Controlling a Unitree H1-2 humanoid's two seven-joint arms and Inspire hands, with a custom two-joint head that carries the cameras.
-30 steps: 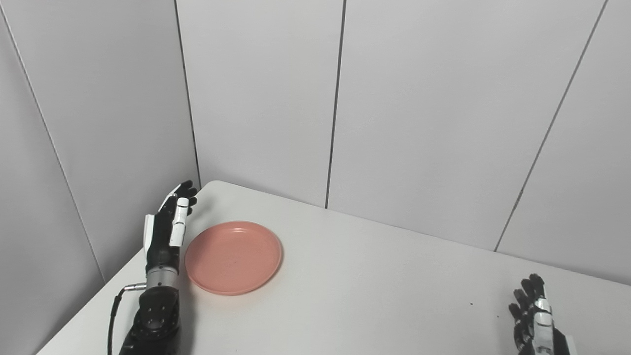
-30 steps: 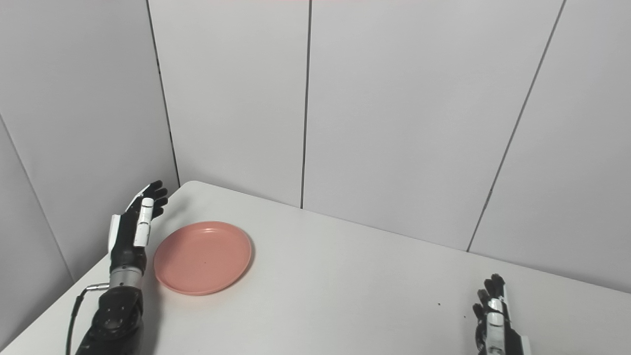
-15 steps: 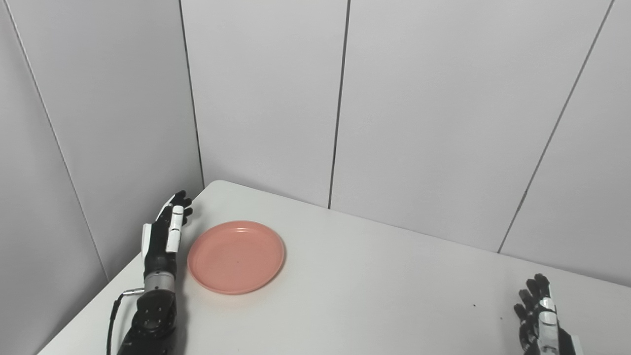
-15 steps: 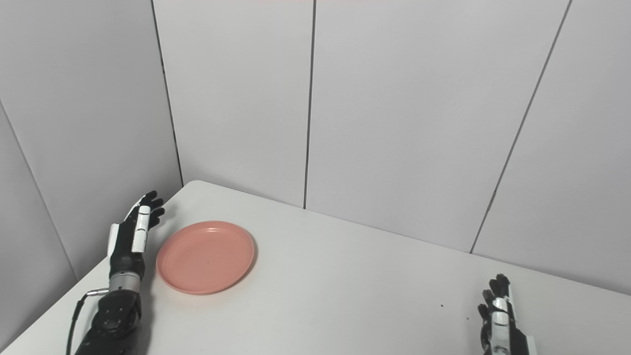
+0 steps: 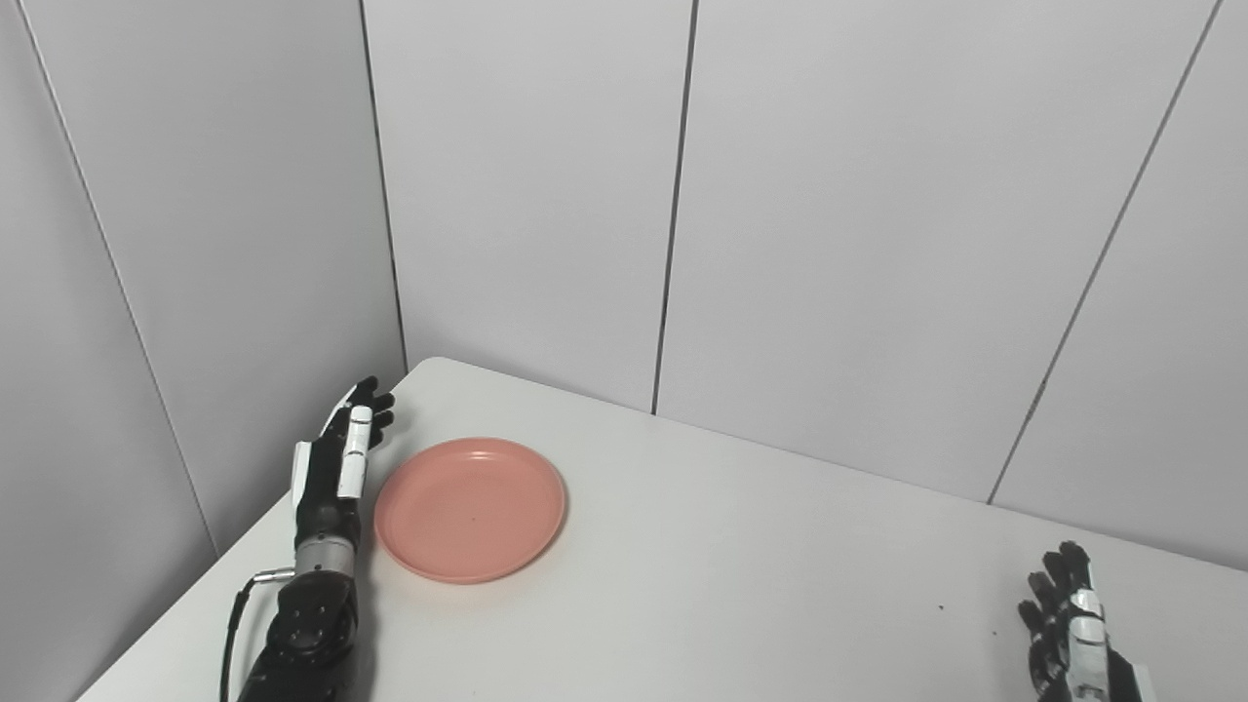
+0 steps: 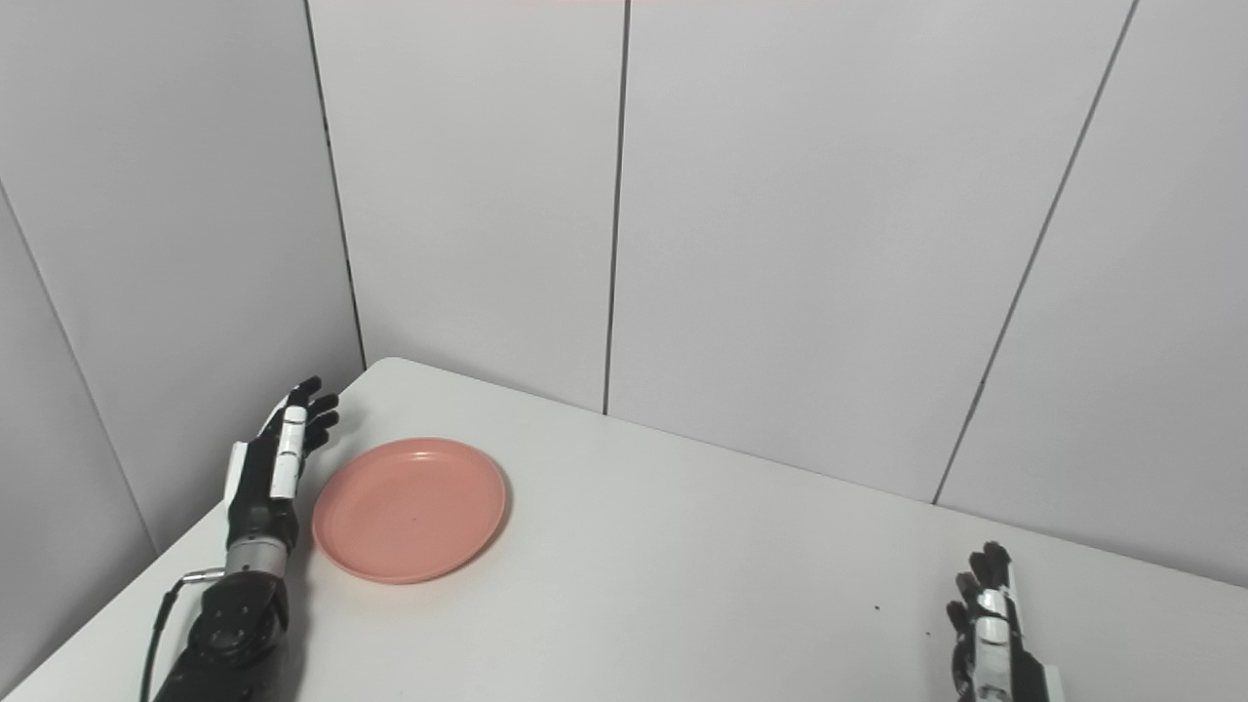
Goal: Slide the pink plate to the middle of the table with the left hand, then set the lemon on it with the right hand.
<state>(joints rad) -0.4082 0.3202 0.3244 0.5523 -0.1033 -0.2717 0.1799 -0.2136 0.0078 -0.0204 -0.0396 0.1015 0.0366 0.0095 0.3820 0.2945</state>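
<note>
Evidently set up to push, the left hand (image 5: 336,463) stood edge-on at the white table's (image 5: 741,585) far-left corner, fingers straight and empty, just beside the pink plate's (image 5: 470,508) left rim. The right hand (image 5: 1072,629) waited at the near-right edge, fingers extended, holding nothing. No lemon showed in either view.

One pink plate (image 5: 470,509); one white table (image 5: 741,585); two hands: left hand (image 5: 336,466), right hand (image 5: 1068,624).
</note>
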